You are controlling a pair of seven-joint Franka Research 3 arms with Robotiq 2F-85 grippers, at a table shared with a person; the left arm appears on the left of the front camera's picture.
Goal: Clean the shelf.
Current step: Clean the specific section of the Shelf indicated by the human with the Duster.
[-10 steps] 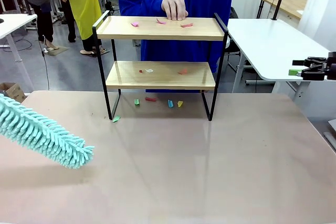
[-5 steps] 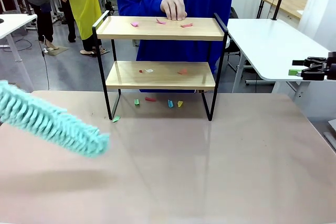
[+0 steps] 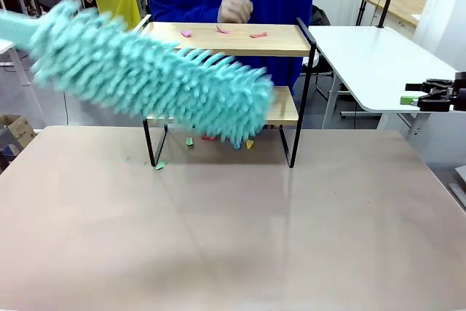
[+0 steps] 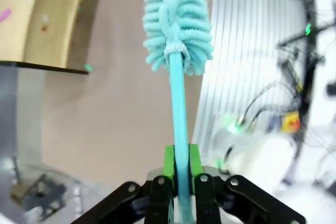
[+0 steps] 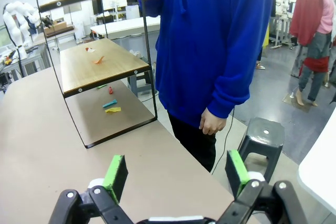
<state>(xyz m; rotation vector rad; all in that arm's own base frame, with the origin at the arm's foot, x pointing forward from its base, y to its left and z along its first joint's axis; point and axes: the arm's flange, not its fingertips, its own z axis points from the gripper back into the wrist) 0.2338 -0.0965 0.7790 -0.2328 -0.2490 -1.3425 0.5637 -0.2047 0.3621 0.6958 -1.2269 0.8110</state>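
Note:
The shelf (image 3: 284, 41) stands at the table's far side, and its lower board (image 5: 100, 69) carries a few scraps. Pink paper scraps (image 3: 258, 34) lie on the top board. A fluffy turquoise duster (image 3: 160, 78), blurred by motion, crosses in front of the shelf and hides most of the lower board. My left gripper (image 4: 181, 166) is shut on the duster's handle (image 4: 178, 103), with the head (image 4: 176, 19) stretching away beside the shelf (image 4: 37, 24). My right gripper (image 5: 177, 174) is open and holds nothing. It hovers off the table's right side (image 3: 421, 95).
More coloured scraps (image 3: 250, 144) lie on the table (image 3: 255, 238) under and in front of the shelf. A person in blue stands behind the shelf with one hand (image 3: 234, 6) raised above the top board. A white table (image 3: 371, 56) is at the right.
The duster has swung up from low at the left to shelf height, across the front of the shelf. The person's hand has lifted off the top board. The right gripper has stayed still.

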